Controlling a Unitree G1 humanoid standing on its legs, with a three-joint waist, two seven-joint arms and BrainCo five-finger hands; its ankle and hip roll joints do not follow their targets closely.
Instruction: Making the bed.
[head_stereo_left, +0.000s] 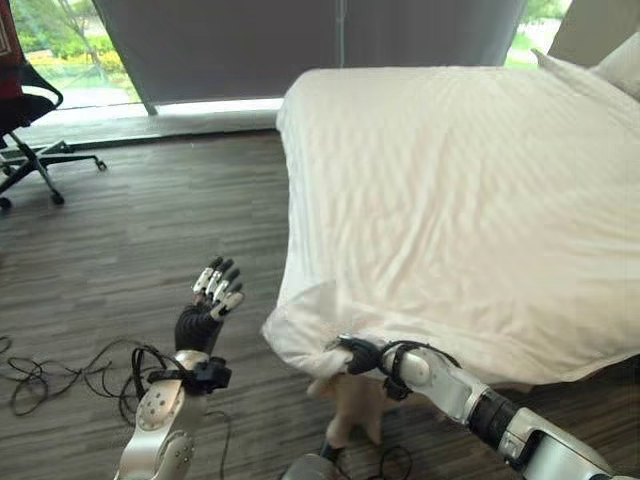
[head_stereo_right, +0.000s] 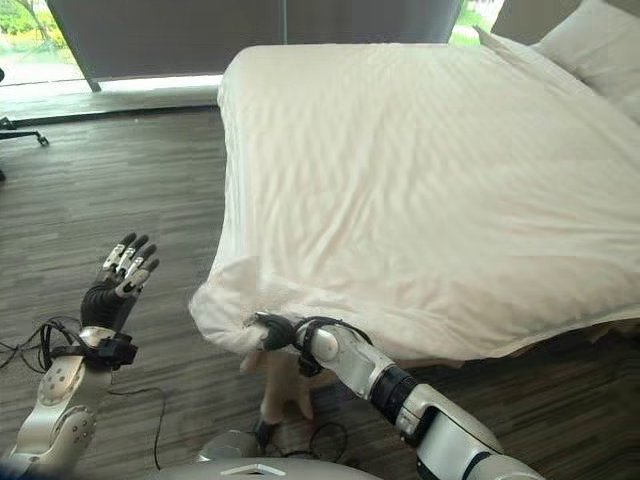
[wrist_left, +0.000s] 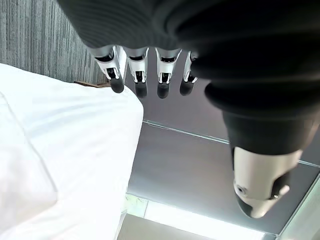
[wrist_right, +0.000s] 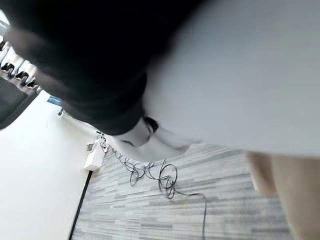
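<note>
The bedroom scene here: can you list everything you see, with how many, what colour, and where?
bed cover: one, white, spread over the bed, its near corner bunched and hanging toward the floor
pillows: at least one, white, at the far right end of the bed
bed leg: one, pale wood, under the near corner
floor: dark grey wood planks, left of the bed
office chair: one, black with some red, far left by the window
curtain: grey, across the window behind the bed
left robot hand: silver fingers with dark tips, straight and raised over the floor, holding nothing
right robot hand: dark cover at the bunched corner of the bed cover, fingers hidden in the cloth
</note>
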